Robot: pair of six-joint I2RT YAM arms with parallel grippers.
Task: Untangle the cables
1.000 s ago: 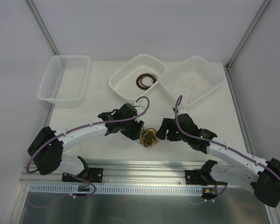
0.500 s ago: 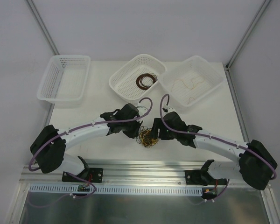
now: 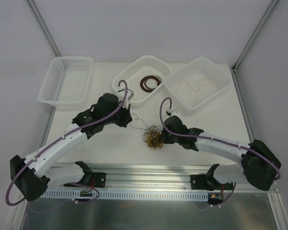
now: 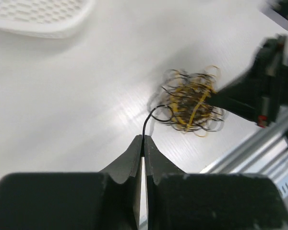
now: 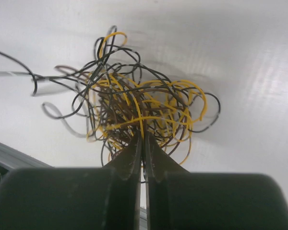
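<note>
Our left gripper (image 4: 143,140) pinches a black cable (image 4: 144,125) shut; our right gripper (image 5: 143,138) clamps a yellow cable (image 5: 139,122) (jaws closed) in the tangle (image 3: 152,137) on the tabletop (image 3: 110,143).

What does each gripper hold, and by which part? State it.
The left gripper pinches a black cable on the length leading out of the tangle. The right gripper pinches a yellow strand at the tangle's near edge.

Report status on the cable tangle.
Left gripper shut on black cable end. Right gripper shut on tangle. Nothing blocking either arm.
</note>
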